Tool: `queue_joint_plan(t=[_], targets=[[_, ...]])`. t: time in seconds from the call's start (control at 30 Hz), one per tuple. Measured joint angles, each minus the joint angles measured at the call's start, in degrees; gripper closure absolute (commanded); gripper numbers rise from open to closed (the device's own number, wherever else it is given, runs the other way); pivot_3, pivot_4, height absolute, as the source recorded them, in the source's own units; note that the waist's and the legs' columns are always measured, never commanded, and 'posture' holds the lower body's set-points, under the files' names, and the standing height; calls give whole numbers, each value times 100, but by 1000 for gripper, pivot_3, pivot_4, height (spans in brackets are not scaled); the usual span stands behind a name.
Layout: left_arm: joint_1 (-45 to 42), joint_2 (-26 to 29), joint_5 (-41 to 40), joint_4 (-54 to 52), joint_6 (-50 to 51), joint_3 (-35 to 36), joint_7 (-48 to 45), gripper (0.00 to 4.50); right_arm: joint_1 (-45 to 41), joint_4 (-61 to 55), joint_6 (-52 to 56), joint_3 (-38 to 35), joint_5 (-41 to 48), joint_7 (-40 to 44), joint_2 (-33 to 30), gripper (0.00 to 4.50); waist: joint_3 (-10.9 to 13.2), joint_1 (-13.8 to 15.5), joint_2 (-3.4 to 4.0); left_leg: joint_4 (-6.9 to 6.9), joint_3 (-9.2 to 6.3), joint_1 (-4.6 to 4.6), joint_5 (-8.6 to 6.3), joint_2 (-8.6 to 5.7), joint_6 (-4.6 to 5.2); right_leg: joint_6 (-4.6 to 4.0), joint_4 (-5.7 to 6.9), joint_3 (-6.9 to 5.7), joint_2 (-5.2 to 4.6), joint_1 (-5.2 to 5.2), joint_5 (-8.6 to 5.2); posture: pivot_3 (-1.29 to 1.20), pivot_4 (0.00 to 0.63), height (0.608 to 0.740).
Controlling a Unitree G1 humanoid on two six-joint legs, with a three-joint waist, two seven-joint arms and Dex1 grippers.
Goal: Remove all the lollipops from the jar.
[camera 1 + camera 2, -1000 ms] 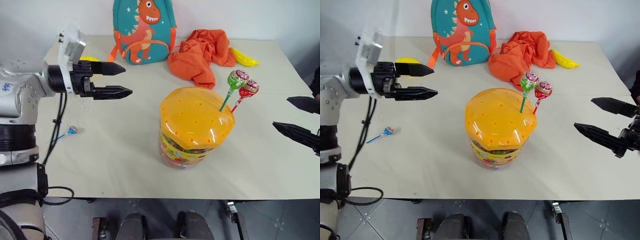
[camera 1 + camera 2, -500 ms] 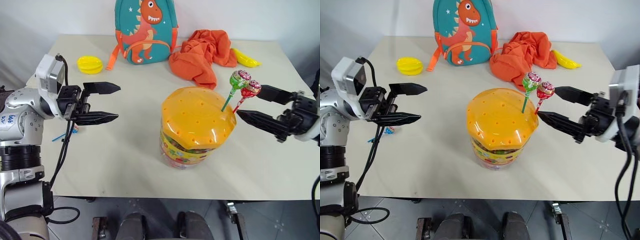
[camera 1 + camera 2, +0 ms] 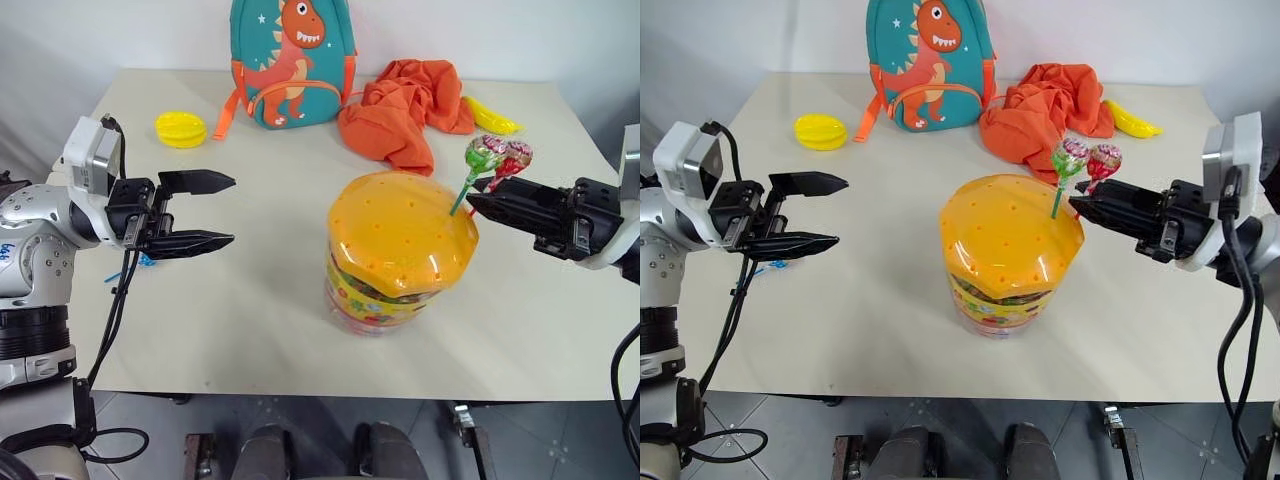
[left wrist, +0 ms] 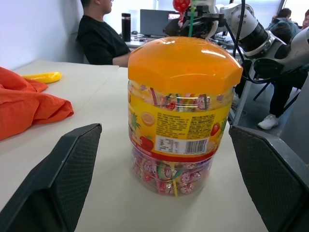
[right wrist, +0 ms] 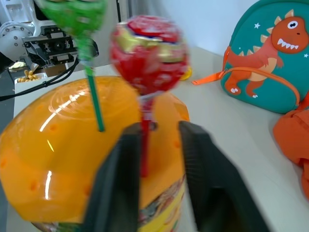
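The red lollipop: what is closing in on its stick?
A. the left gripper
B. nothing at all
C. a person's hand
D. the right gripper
D: the right gripper has its fingers on either side of the red lollipop, closing in on its stick just above the jar's orange lid.

An orange lid (image 3: 402, 230) dotted with small holes is seen on the clear jar (image 3: 380, 298), whose label is yellow with red fruit. One lollipop (image 3: 486, 153) is wrapped green, another (image 3: 517, 153) red. A teal backpack (image 3: 291, 60) is printed with an orange dinosaur.
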Motion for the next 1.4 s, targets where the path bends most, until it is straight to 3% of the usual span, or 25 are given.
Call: queue_joint_plan(t=[0.5,0.63,0.73,0.93,1.17,1.33,1.4], targets=[[-233,-84,-23,256,-44,-149,-253,0,-573,361,21,-641,137,-560,-482,4467,0,1,0,-2,2,0,0,0,-1,0,-1,-1,0,0,0,0,150,740],[-346,-96,-23,274,-60,-188,-335,0,-651,1074,34,-632,-446,-848,-941,4467,0,14,0,-4,5,0,0,-1,0,0,-1,0,-2,-1,0,0,150,740],[-346,-93,-25,377,-65,-189,-393,0,-100,1703,280,-101,-1295,-808,-1727,4467,-8,2,-14,-6,6,0,-1,1,0,0,-3,-1,0,-1,0,0,150,740],[-185,-39,-74,387,-148,-68,-487,0,397,2372,425,791,-2124,-602,-1769,4467,-10,-99,-15,-11,18,0,0,5,0,0,-6,1,2,-8,0,0,150,740],[310,487,-117,257,-228,270,-486,0,27,3459,907,1807,-2982,-954,-1231,4467,-10,-167,-15,-14,22,0,0,7,0,-1,-9,4,0,-10,0,0,150,740],[412,534,-145,187,-217,303,-410,0,-341,3958,860,2026,-3329,-986,-873,4467,-9,-129,-12,-10,21,-3,-1,6,0,0,-8,3,-2,-10,0,0,150,740],[481,536,-170,53,-186,315,-344,0,-423,4073,847,2042,-3469,-960,-842,3979,-9,-124,-12,-12,19,-4,-1,5,-1,0,-8,3,-3,-10,0,0,150,740]])
